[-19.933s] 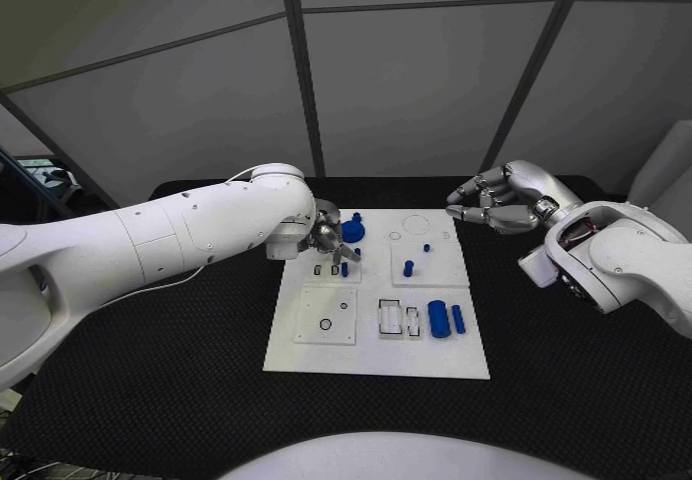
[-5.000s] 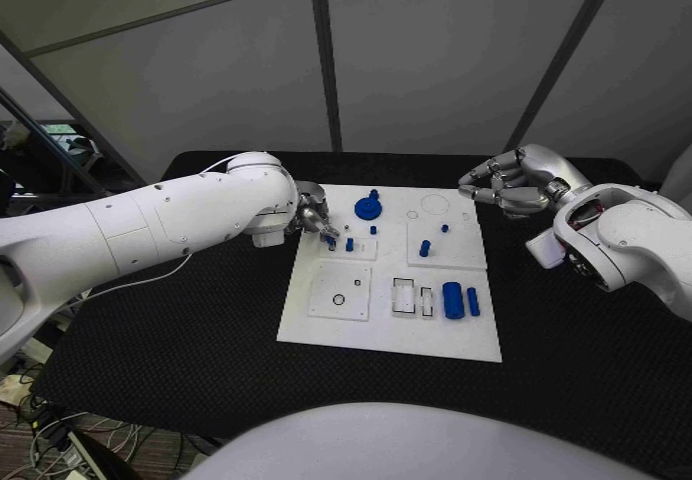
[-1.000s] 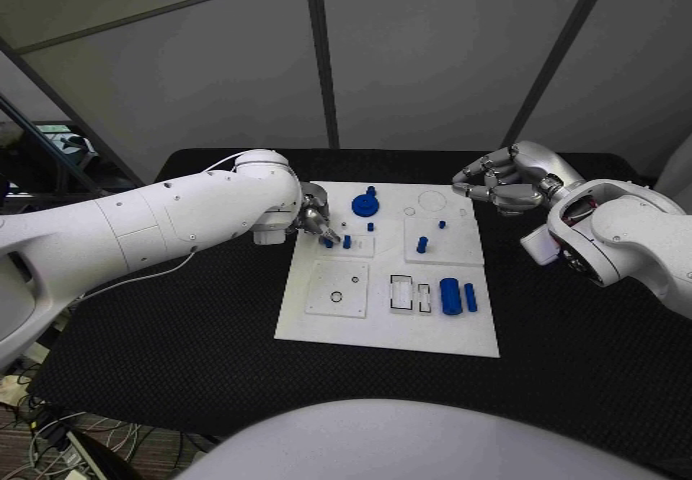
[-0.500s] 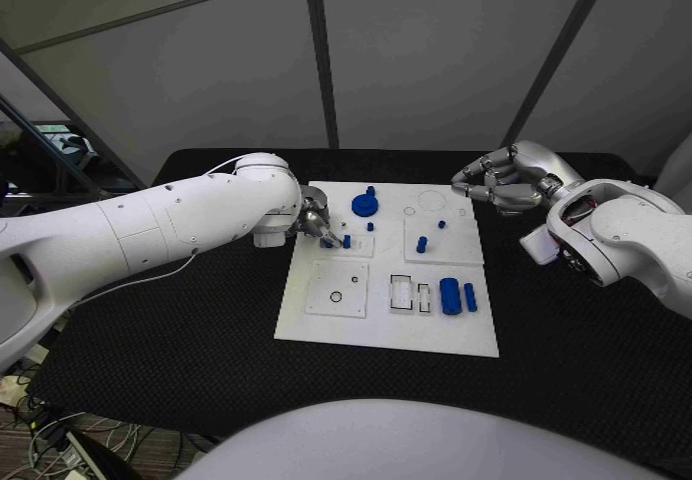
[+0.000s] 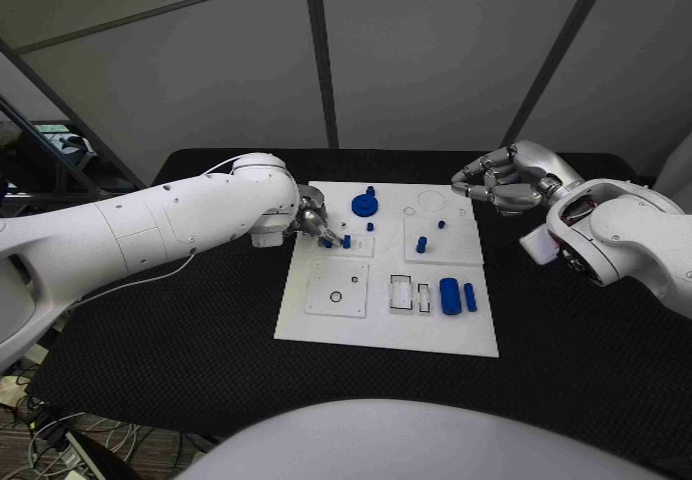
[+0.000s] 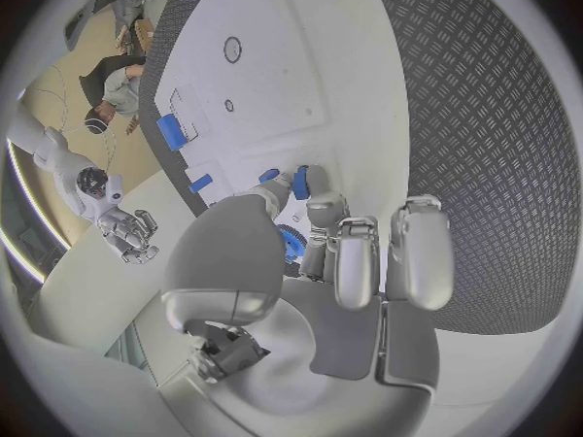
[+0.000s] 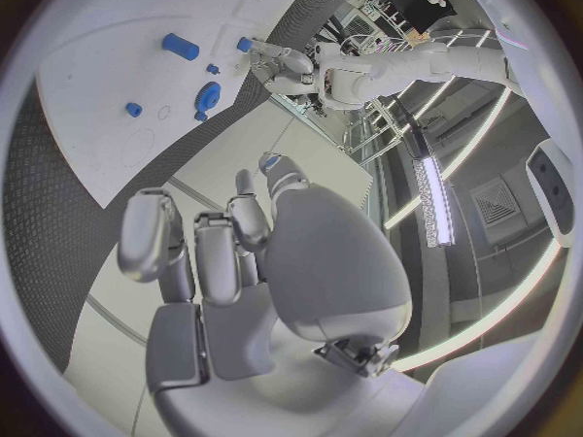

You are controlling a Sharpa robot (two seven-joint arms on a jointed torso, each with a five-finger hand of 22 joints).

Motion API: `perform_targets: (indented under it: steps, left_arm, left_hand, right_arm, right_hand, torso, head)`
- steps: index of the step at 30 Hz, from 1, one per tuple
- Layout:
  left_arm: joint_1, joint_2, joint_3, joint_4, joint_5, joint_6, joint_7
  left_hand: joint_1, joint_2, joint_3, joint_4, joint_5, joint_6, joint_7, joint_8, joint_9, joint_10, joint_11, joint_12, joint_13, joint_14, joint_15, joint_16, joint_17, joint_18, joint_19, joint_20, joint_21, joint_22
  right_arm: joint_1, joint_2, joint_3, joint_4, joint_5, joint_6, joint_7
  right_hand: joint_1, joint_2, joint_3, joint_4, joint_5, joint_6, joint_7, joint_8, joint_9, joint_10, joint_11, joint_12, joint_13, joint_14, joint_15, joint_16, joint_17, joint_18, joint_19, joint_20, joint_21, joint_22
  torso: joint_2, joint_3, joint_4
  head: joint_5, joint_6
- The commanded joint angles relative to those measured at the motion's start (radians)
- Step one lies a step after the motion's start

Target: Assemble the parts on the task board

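The white task board (image 5: 387, 318) lies in the middle of the black table. My left hand (image 5: 316, 224) is low over the board's back left part, where its thumb and a finger pinch a small blue peg (image 6: 300, 181) standing in the board. A second small peg (image 5: 346, 241) stands right beside it. A round blue knob (image 5: 365, 205) stands at the board's back edge, free of the hand. My right hand (image 5: 496, 181) hovers off the board's back right corner, fingers curled in and holding nothing (image 7: 243, 252).
More blue pegs (image 5: 421, 243) stand in the board's right back block. Two blue cylinders (image 5: 450, 296) lie side by side near the right edge, next to two rectangular slots (image 5: 401, 293). A small black ring (image 5: 336, 296) sits on the left front block.
Long before, my left hand was at the blue knob; now the knob stands alone and the hand is at the pegs. Over the last second nothing has visibly moved.
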Motion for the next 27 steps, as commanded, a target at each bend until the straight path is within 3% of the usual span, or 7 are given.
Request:
perform_targets:
  steps: [1,8,21,27]
  left_arm:
    - [0.001,-0.005,0.001,0.005,0.003,-0.029,0.002]
    - [0.001,-0.012,0.002,0.012,0.012,-0.052,0.004]
    - [0.001,-0.021,0.005,0.015,0.022,-0.073,0.006]
    - [0.001,-0.029,0.024,0.019,0.024,-0.091,0.008]
  left_hand:
    - [-0.027,-0.008,-0.034,0.014,0.001,0.008,0.002,-0.006,0.001,0.002,0.006,0.001,-0.001,0.104,-0.005,0.006,0.263,-0.033,0.044,-0.006,0.004,0.149]
    - [-0.049,-0.011,-0.102,0.043,0.001,0.009,0.000,-0.009,0.004,0.002,0.004,0.003,0.000,0.104,-0.006,0.006,0.263,-0.033,0.045,-0.007,0.004,0.151]
    - [-0.048,-0.001,-0.124,0.048,0.001,0.010,-0.001,-0.010,0.005,0.003,0.004,0.003,0.001,0.104,-0.007,0.006,0.263,-0.033,0.045,-0.007,0.004,0.151]
    - [-0.039,0.009,-0.141,0.047,0.001,0.005,0.001,-0.014,0.006,-0.008,0.005,-0.006,-0.013,0.104,-0.006,0.006,0.263,-0.030,0.041,-0.007,-0.011,0.144]
  right_arm:
    - [0.002,0.000,0.000,0.001,0.002,0.000,0.006]
    - [0.001,0.001,0.000,0.002,0.002,0.000,0.006]
    - [0.001,0.002,0.000,0.000,0.002,0.002,0.006]
    - [0.001,0.003,0.000,-0.001,0.002,0.002,0.006]
  right_hand:
    - [0.001,0.009,0.005,0.003,0.001,-0.005,0.001,0.004,0.001,0.004,-0.003,0.001,-0.001,0.041,0.005,0.000,0.081,0.007,0.009,-0.001,-0.001,-0.001]
    - [0.001,0.009,0.005,0.003,0.001,-0.005,0.001,0.004,0.001,0.004,-0.003,0.001,-0.001,0.041,0.005,0.000,0.081,0.007,0.009,-0.001,-0.001,-0.001]
    - [0.001,0.009,0.005,0.003,0.001,-0.005,0.001,0.004,0.001,0.004,-0.003,0.001,-0.001,0.041,0.005,0.000,0.081,0.007,0.009,-0.001,-0.001,-0.001]
    - [0.001,0.009,0.005,0.004,0.001,-0.006,0.001,0.004,0.001,0.005,-0.002,0.001,-0.001,0.041,0.005,0.000,0.081,0.008,0.008,-0.001,-0.002,-0.002]
  torso:
    - [0.000,-0.0003,-0.0001]
    - [0.000,0.0002,0.0000]
    - [-0.001,-0.0001,0.0002]
    - [0.000,0.0005,-0.0001]
  head:
    - [-0.001,0.000]
    - [0.000,0.000]
    - [0.000,0.000]
    - [0.000,0.000]
